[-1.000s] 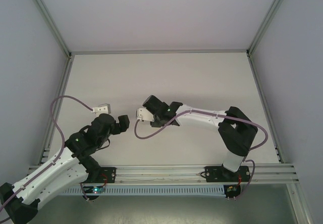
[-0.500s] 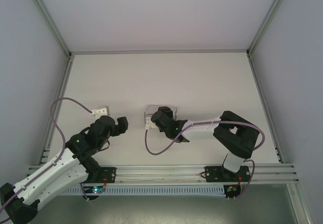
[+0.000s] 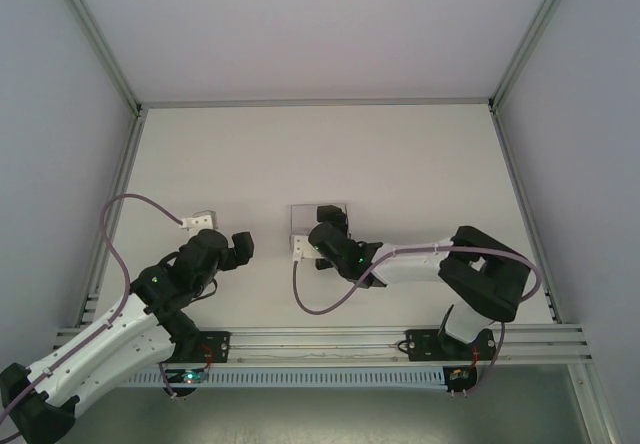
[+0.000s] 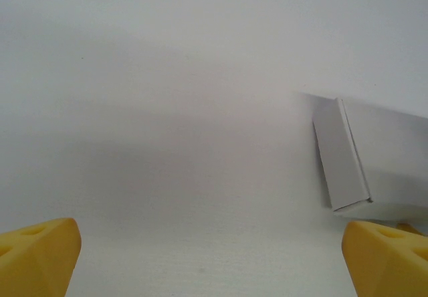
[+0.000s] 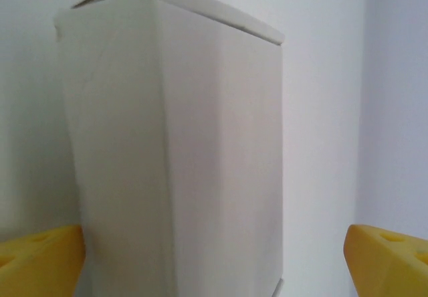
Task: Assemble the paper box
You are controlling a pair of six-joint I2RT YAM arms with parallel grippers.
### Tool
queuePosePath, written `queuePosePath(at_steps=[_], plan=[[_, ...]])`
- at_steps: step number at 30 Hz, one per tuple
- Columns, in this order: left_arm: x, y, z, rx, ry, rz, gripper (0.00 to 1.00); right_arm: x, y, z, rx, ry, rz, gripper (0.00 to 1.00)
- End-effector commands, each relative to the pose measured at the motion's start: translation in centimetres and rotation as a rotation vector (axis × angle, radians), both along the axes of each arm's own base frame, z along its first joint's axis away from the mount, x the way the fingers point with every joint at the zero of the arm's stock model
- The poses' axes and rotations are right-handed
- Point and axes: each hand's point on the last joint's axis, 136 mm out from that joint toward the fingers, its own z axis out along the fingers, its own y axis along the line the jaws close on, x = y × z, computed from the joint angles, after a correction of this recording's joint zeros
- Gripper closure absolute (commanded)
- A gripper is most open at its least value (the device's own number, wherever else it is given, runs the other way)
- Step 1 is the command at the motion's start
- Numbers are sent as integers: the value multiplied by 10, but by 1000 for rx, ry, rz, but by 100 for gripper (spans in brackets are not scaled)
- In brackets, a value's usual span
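The white worktop carries the paper box near its middle. The jaws of the right gripper are spread open either side of the box's near end. The jaws of the left gripper are held open to the box's left, clear of it.

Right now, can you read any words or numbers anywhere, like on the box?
No, there are no words, numbers or signs to read.
The paper box is plain white on the sides that show, with nothing printed on it.
The table has no marks on it either.
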Motion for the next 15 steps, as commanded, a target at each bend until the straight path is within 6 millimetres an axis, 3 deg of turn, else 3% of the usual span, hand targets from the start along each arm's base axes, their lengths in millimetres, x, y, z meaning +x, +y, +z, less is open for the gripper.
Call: queuePosePath(at_steps=[1,6,9,12,15], plan=[[1,5,-2,15,-5,15,0,-18,-7,0,-5,128,-7,2],[3,3,5,24,-13,-1,0,-36,-6,29,108,178,22,2],[4,4,11,38,-21,0,0,-39,-10,61,228,173,-16,2],[9,4,20,69,-38,-11,0,-29,-25,100,393,155,-155,2],[18,4,31,90,-59,-21,0,-9,-56,131,606,155,-333,2]])
